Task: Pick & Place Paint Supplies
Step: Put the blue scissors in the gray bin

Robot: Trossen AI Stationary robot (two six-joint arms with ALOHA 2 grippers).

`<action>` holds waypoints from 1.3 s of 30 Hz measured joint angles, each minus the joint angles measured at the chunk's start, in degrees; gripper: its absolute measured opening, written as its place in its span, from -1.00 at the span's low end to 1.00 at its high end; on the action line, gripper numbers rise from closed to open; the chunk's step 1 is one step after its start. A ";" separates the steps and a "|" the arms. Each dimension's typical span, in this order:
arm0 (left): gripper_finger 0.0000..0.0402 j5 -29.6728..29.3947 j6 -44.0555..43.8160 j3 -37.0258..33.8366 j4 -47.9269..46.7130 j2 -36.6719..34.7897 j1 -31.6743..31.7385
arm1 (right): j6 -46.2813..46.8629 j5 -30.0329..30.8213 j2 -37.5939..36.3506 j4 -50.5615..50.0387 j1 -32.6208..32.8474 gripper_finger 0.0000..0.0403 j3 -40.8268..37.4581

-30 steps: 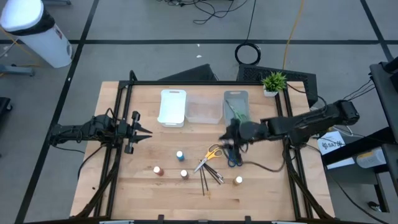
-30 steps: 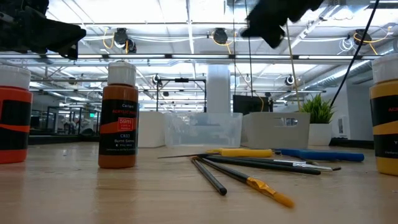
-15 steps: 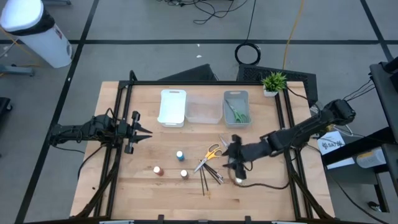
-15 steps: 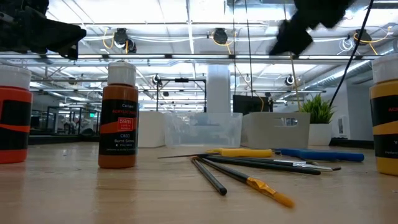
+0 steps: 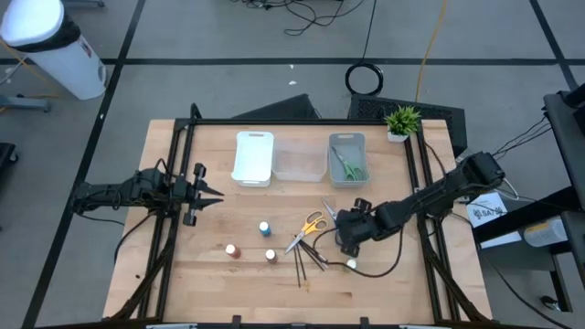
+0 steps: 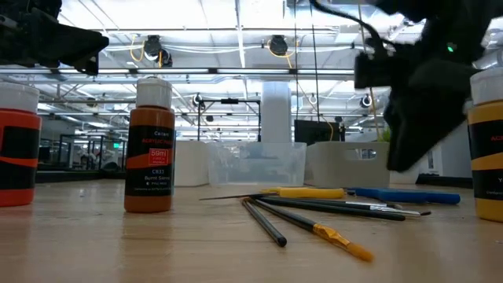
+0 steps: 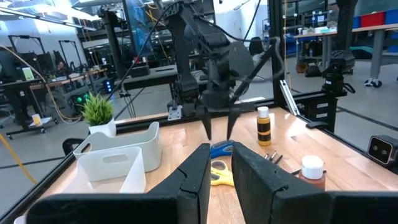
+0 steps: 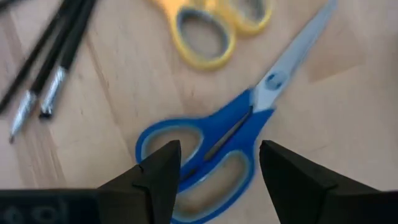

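One pair of scissors (image 5: 348, 166) is already placed in the grey tray (image 5: 346, 141), while the blue scissors (image 8: 214, 143) are straddled by the half-open right gripper (image 8: 214, 165), ungrasped.

white tray (image 5: 254, 157), clear tray (image 5: 298, 163) and grey tray (image 5: 347, 157) sit in a row, potted plant (image 5: 402, 121) at the table corner.

The high view looks straight down on the whole tabletop (image 5: 210, 265). The low view looks level across it, close behind the brushes (image 6: 314, 216). The right wrist view sits close above the blue scissors (image 8: 217, 149), shared with the left wrist view (image 7: 222, 149).
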 joint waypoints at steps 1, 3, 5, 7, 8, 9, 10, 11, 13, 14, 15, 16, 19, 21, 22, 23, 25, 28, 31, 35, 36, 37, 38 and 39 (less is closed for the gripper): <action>-0.62 0.00 0.01 -0.01 0.00 0.00 -0.01 | -0.52 -0.72 0.82 0.54 -0.04 0.03 -0.13; -0.62 0.00 0.00 0.00 0.02 0.00 -0.01 | -1.59 -0.90 2.35 1.43 -0.09 0.04 -0.20; -0.62 0.00 0.01 0.00 0.02 0.00 0.00 | -2.31 -0.56 3.89 1.70 -0.23 0.04 -0.17; -0.62 0.00 -0.01 0.00 0.00 0.00 -0.02 | -2.84 -0.19 5.30 2.39 -0.58 0.04 0.00; -0.62 0.00 0.01 0.00 0.02 0.00 0.00 | -2.86 0.13 5.88 2.67 -0.69 0.04 0.07; -0.62 -0.01 0.00 0.00 0.02 0.00 -0.01 | -2.91 0.60 6.28 3.00 -0.86 0.04 0.10; -0.62 0.00 0.01 0.00 0.00 0.00 -0.01 | -2.92 0.68 6.67 2.98 -1.06 0.04 0.13; -0.62 0.00 0.01 0.00 0.02 0.00 -0.01 | -2.92 0.63 6.88 2.82 -1.28 0.04 0.13; -0.62 0.00 0.01 0.00 0.01 0.00 0.00 | -2.73 0.28 6.95 2.07 -1.51 0.02 0.08; -0.62 0.00 0.00 0.00 0.01 0.00 -0.01 | -2.06 0.18 6.95 1.53 -1.64 0.01 0.06; -0.62 0.00 0.01 0.00 0.00 0.00 0.00 | -1.12 -0.05 6.89 0.64 -1.72 -0.01 0.06; -0.62 0.00 0.01 0.00 0.00 0.00 -0.02 | -0.17 -0.59 6.61 -0.67 -1.73 -0.03 0.04; -0.62 -0.01 0.01 -0.01 0.00 0.00 -0.02 | 0.83 -2.31 6.37 -2.95 -1.75 -0.11 -0.03; -0.62 -0.01 0.01 0.00 0.02 0.00 0.00 | 1.09 -3.54 6.41 -3.84 -1.75 -0.18 -0.03; -0.62 -0.01 0.00 -0.01 0.02 0.00 0.00 | 1.53 -4.23 6.49 -4.37 -1.65 -0.21 -0.03; -0.62 0.00 0.00 0.00 0.01 0.00 0.00 | 1.90 -4.64 6.54 -4.53 -1.57 -0.25 -0.05; -0.62 0.00 0.01 0.00 0.02 0.00 -0.02 | 2.06 -5.32 6.47 -4.97 -1.36 -0.34 -0.09; -0.62 0.00 0.01 -0.02 0.02 0.00 0.00 | 2.08 -5.42 6.52 -5.65 -1.25 -0.47 -0.09; -0.62 -0.01 0.01 -0.01 0.02 0.00 0.00 | 1.98 -5.60 6.52 -6.77 -1.24 -0.61 -0.09; -0.62 0.00 0.00 0.00 0.02 0.00 -0.01 | 1.91 -5.50 6.50 -7.64 -1.21 -0.64 -0.11; -0.62 0.00 0.00 -0.01 0.02 0.00 -0.01 | 1.91 -5.35 6.52 -7.66 -1.21 -0.64 -0.12; -0.62 0.00 0.01 0.00 0.02 0.00 0.00 | 1.91 -5.28 6.52 -7.68 -1.21 -0.64 -0.14; -0.62 -0.02 0.01 0.00 0.02 0.00 0.00 | 1.85 -5.24 6.52 -7.64 -1.21 -0.64 -0.14; -0.62 0.00 0.01 0.00 0.02 0.00 -0.01 | 1.76 -5.10 6.52 -7.59 -1.21 -0.64 -0.14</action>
